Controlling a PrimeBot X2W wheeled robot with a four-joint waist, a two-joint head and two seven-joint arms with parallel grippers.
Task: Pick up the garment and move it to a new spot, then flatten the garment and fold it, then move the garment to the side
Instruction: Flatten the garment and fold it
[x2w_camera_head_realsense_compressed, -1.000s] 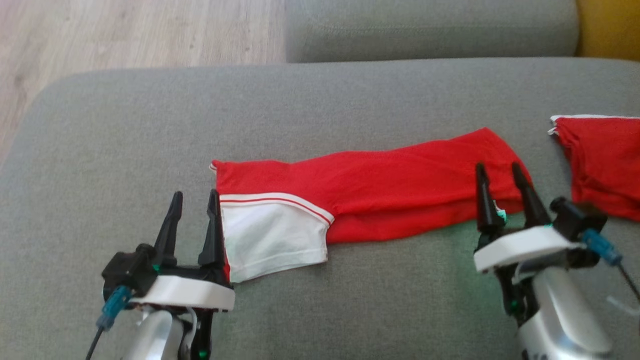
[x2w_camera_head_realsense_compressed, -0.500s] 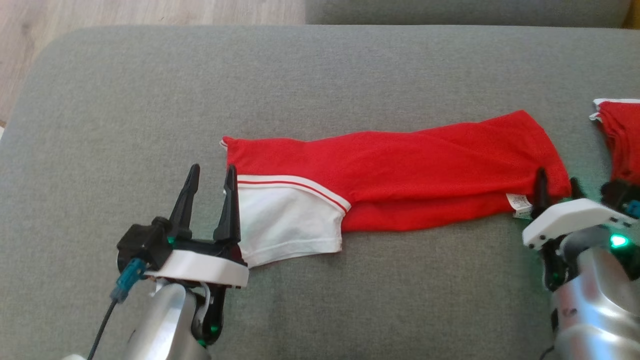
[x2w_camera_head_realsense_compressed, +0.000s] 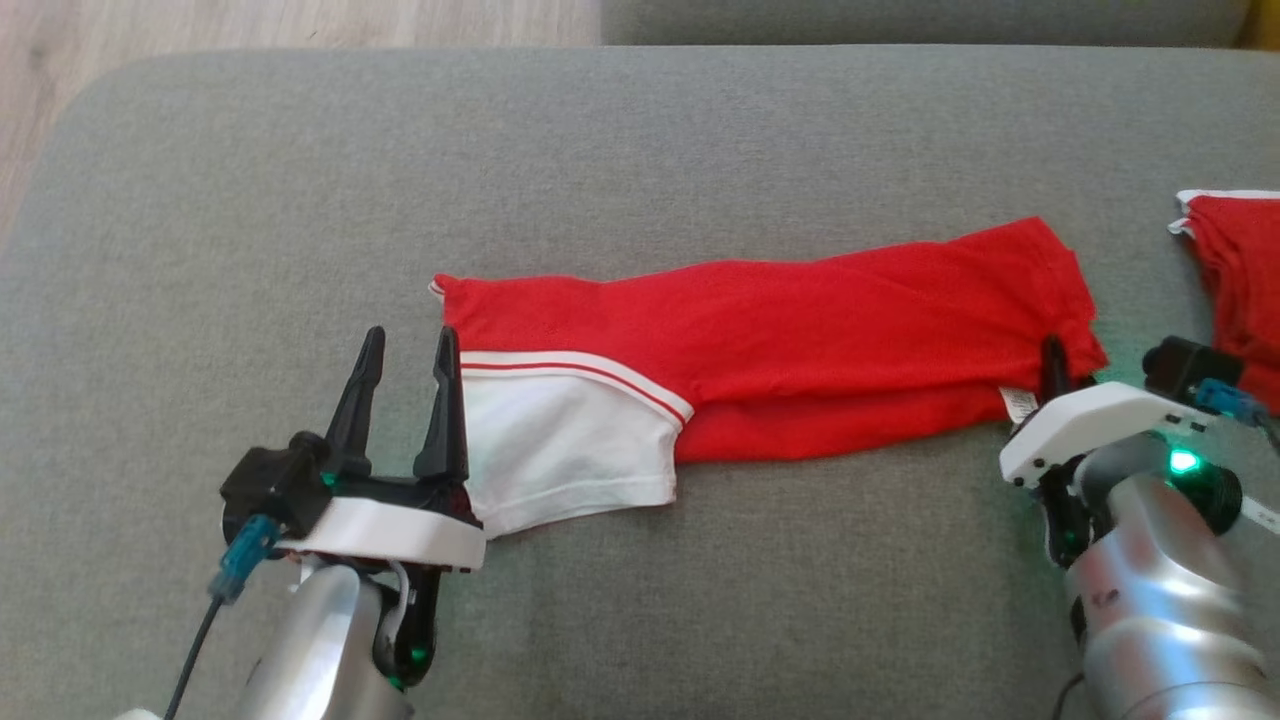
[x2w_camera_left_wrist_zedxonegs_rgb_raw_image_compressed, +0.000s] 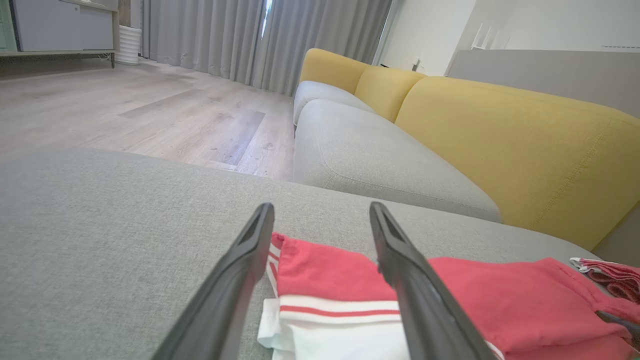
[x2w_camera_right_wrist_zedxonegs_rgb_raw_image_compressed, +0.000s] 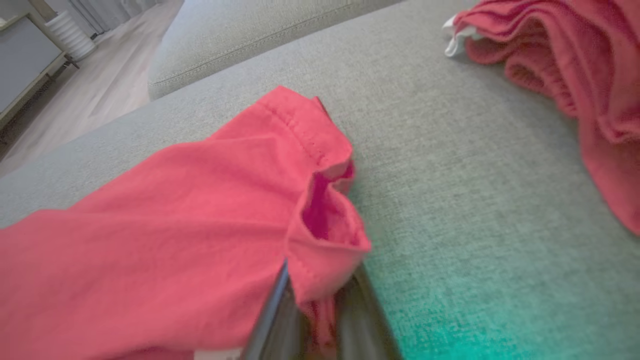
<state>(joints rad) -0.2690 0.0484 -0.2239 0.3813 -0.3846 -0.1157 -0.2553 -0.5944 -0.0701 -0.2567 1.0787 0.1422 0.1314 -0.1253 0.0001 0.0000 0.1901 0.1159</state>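
The garment is lying, in the head view, as a long red band across the grey cushion, with its white sleeve at the robot's left end. The left gripper is standing spread wide just beside that sleeve's edge, gripping nothing. The right gripper is biting into the garment's right end, near the white tag.

In the left wrist view the sleeve's striped corner is sitting between the parted fingers. This arm is probably needing to slide forward a little and pinch low, catching every layer.

In the right wrist view the fingers are pinching a bunched red hem. The hold is looking shallow, so any lift should be going slowly, with both ends level and clear of the second red cloth nearby.
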